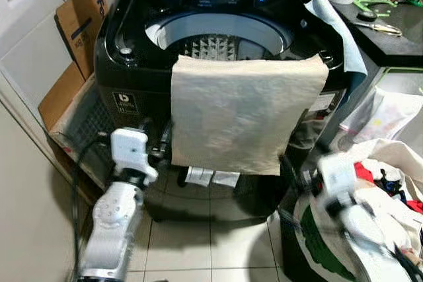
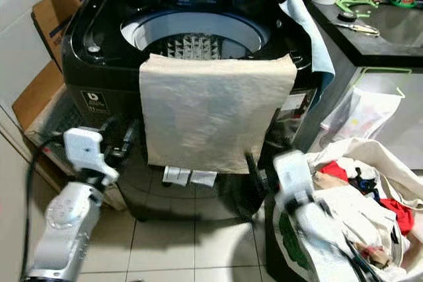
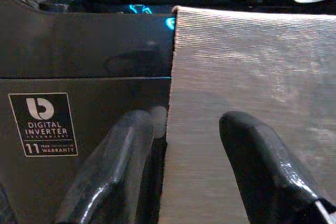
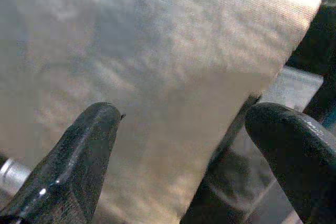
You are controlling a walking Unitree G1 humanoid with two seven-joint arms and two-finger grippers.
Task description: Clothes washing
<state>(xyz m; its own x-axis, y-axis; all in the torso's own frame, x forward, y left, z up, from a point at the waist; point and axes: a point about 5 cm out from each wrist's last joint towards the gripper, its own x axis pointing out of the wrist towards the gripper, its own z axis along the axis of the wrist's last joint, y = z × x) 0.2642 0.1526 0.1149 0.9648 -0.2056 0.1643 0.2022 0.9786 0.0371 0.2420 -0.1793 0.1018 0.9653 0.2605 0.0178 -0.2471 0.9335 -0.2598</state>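
A beige cloth [image 1: 244, 113] hangs over the front rim of the washing machine [image 1: 125, 64]. My left gripper [image 3: 176, 166] has jaws apart at the cloth's left edge; my right gripper [image 4: 194, 156] has jaws apart at its lower right corner. Both arms are raised towards the machine's front.

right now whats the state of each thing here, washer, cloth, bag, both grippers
washing machine: lid up, drum open
beige cloth: draped over the front rim, hanging flat outside
laundry bag: open, full of clothes
left gripper: open, at the cloth's left edge
right gripper: open, at the cloth's right edge
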